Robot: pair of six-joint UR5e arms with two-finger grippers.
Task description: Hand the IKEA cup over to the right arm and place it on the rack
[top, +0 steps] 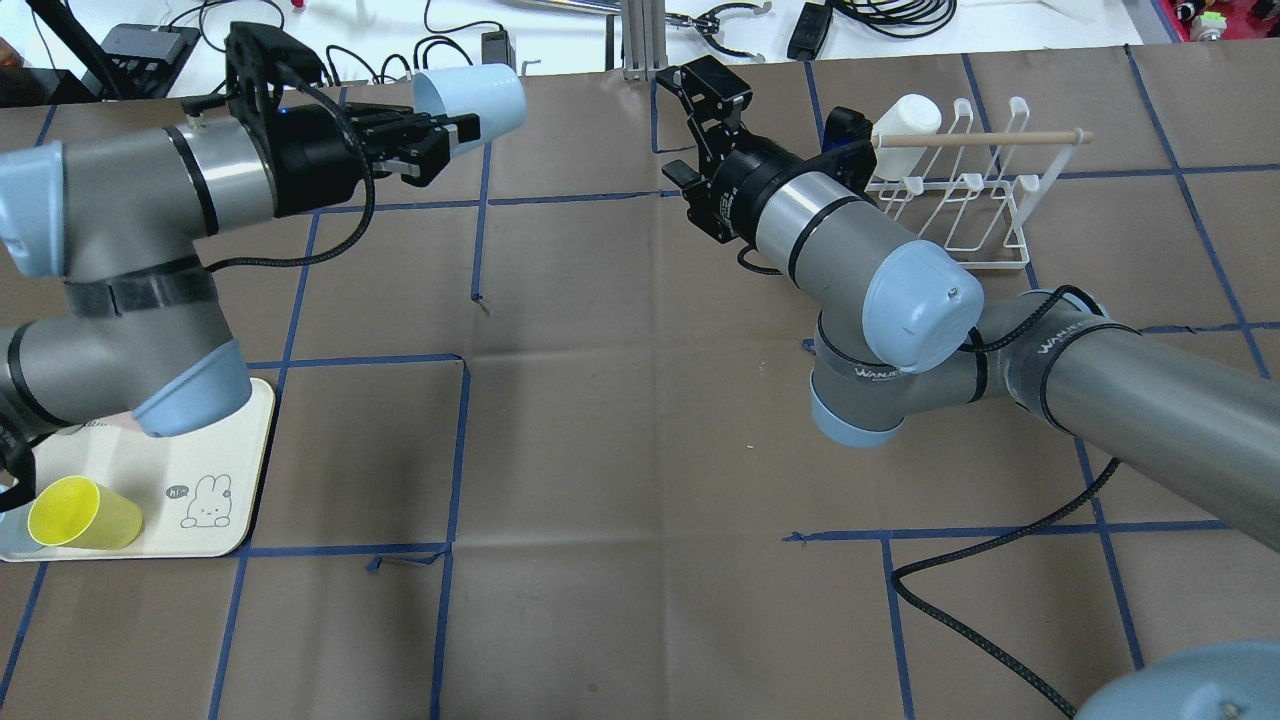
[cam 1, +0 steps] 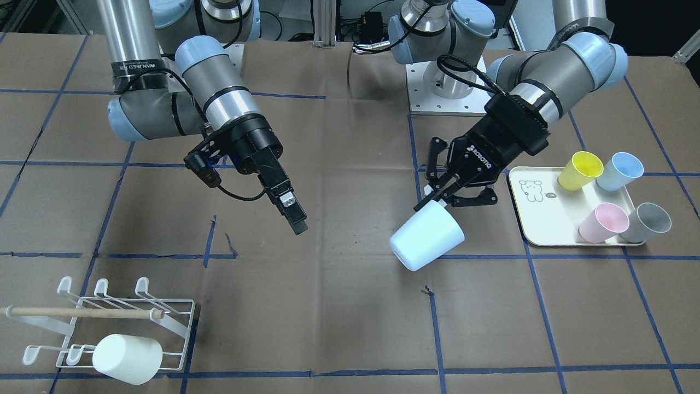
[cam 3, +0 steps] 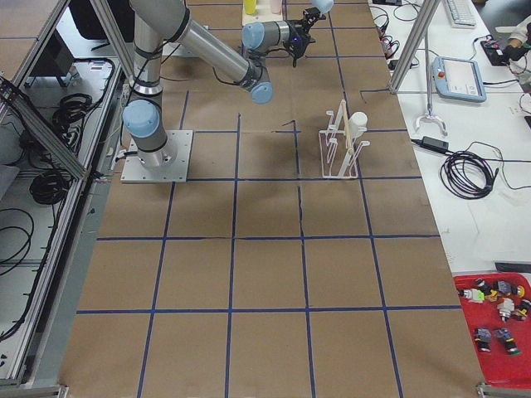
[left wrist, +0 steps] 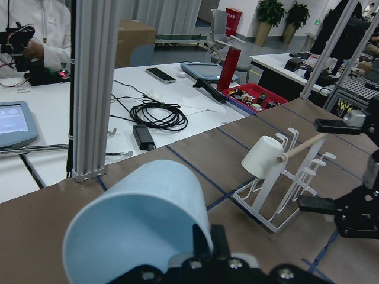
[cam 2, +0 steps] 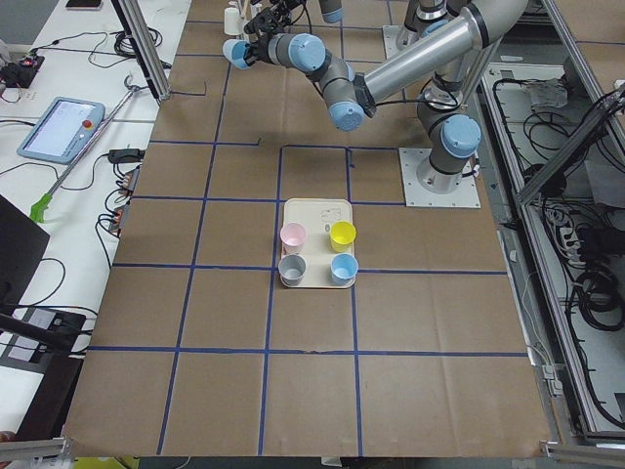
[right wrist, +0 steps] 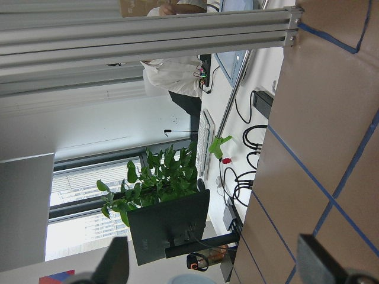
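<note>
Two hands over the surface point(top: 600, 400): the left hand point(top: 450, 138) clamps the rim of the pale blue cup point(top: 485, 92), tilted in the air; the right hand point(top: 712, 95) hangs well apart from it, fingers point(right wrist: 115, 263) spread; farther right, the rack point(top: 985, 215) carries a white cup point(top: 905, 118).

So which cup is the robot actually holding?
The pale-blue cup, gripped at its rim in the left gripper. Four others stand on the tray; a white cup sits on the rack.
</note>
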